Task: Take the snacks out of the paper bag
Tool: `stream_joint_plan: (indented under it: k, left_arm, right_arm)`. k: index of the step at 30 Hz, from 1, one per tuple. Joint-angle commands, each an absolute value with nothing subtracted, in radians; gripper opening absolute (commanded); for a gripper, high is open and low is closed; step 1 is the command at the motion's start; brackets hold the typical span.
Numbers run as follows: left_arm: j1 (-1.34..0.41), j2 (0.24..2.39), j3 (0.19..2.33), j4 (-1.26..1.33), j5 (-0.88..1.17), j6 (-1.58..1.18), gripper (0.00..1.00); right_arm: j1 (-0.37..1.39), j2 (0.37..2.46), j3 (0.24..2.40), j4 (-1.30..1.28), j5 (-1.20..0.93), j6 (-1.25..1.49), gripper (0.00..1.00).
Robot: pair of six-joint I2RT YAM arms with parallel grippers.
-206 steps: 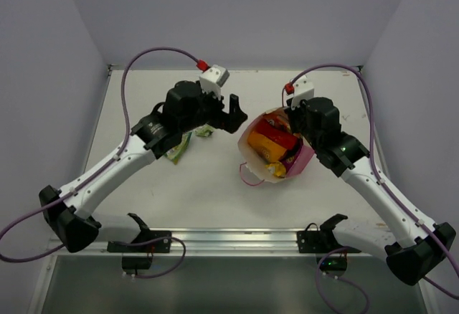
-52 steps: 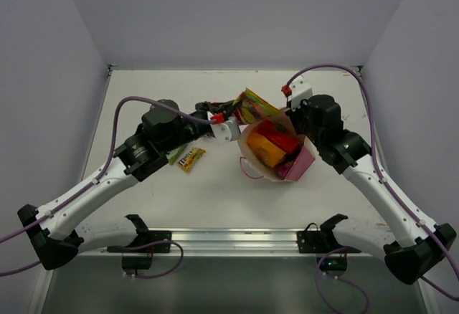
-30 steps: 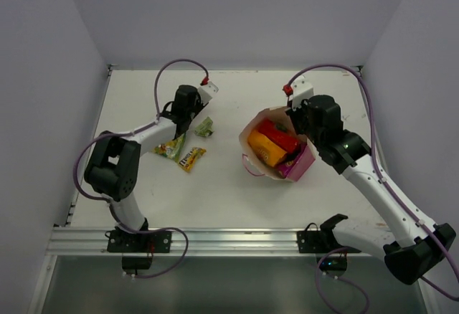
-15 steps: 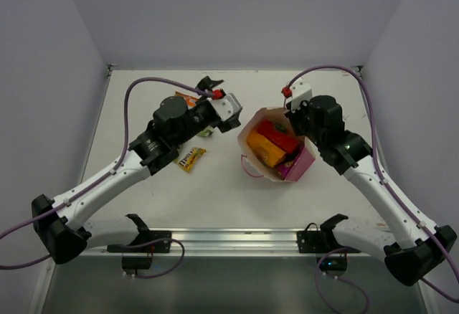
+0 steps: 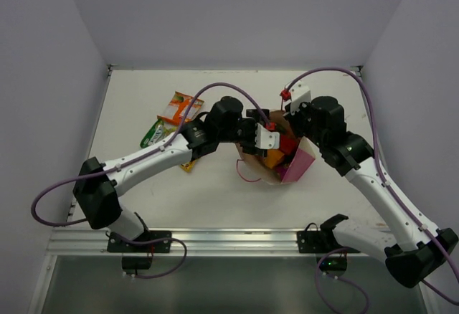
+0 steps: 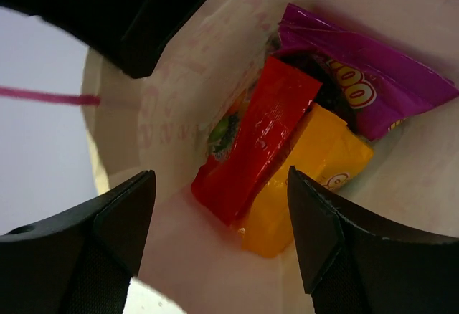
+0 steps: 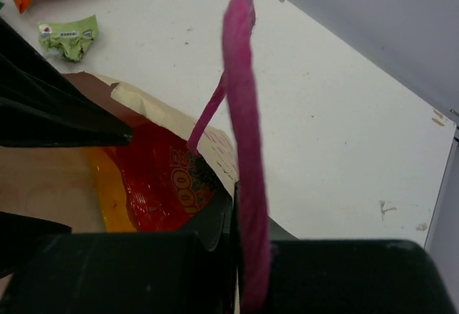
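My left claw point(image 6: 219, 213): wide open, empty, at the bag mouth.
My right claw point(image 7: 244, 257): clamped on the pink handle point(image 7: 242, 113).
Bag position: paper bag point(image 5: 300, 165) on the counter point(image 5: 215, 199).
Bag contents: red packet point(image 6: 262, 138), orange packet point(image 6: 308, 174), purple packet point(image 6: 358, 77).

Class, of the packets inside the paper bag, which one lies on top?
The red packet, long and narrow, lying alongside the orange packet; the purple packet sits off to one side.

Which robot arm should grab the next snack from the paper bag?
Left. The left gripper is open at the mouth of the cream-and-pink paper bag, the shiny red packet straight ahead. The right gripper is shut on the bag's thin pink cord handle.
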State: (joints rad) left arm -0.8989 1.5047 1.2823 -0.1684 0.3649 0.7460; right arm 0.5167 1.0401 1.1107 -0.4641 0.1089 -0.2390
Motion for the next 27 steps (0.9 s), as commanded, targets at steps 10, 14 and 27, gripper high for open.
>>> stream_joint_plan:
  k: [10, 14, 27]
  left_arm:
    - [-0.914, 1.741, 1.526, -0.313, 0.459, 0.919, 0.70]
    - [-0.914, 1.790, 1.551, -0.344, 0.486, 0.931, 0.69]
    - [-0.905, 1.858, 1.543, -0.261, 0.468, 0.956, 0.24]
  right_arm:
    - [0.522, 1.002, 1.155, -0.393, 0.046, -0.253, 0.00]
    - [0.520, 1.003, 1.152, -0.391, 0.049, -0.252, 0.00]
    - [0.522, 0.991, 1.124, -0.383, 0.052, -0.238, 0.00]
